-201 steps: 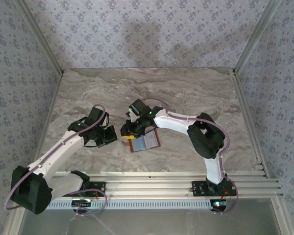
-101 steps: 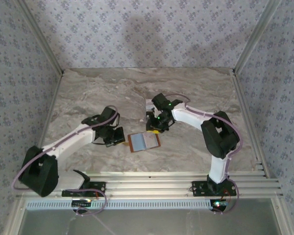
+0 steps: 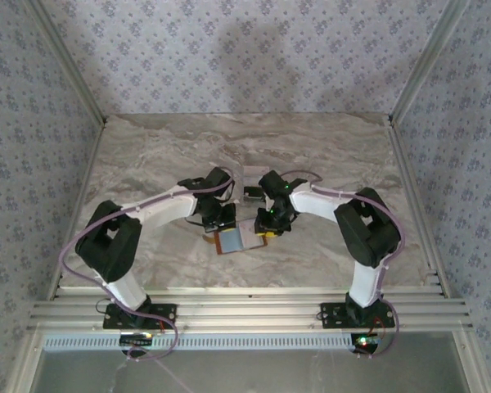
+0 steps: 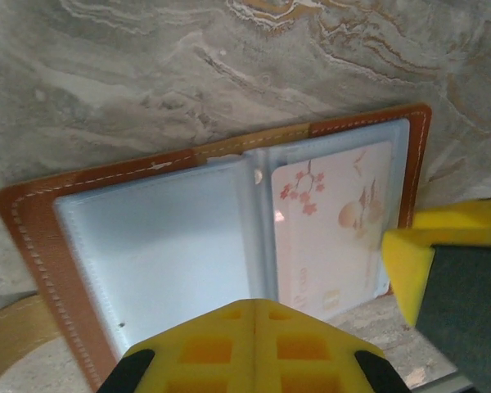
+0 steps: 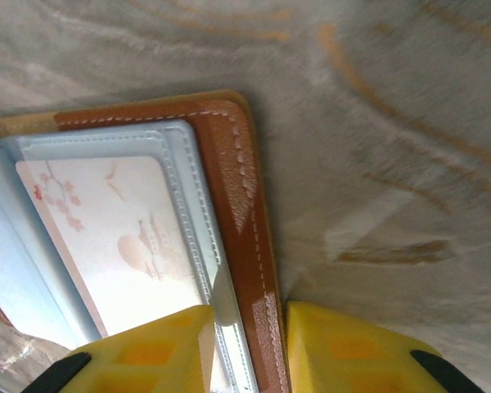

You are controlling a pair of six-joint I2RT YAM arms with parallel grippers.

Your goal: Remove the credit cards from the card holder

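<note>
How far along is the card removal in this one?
Done: the card holder lies open on the table, one pocket looking empty. In hand: the left gripper, shut, sits over its edge by the fold; the right gripper, jaws slightly apart, straddles the edge beside the card. Left: the pink-tinted card sits fully in its sleeve, not yet pulled.

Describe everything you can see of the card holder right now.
The card holder is a brown leather bifold with pale stitching and grey-blue translucent inner pockets. It lies open, flat, inside up, on the marble table. One pocket looks empty; the one on the right arm's side holds a pinkish-white card printed with blossoms. The left end effector, fingers together, sits over its far edge; the right end effector straddles its right border. Whether either presses on it is unclear.
</note>
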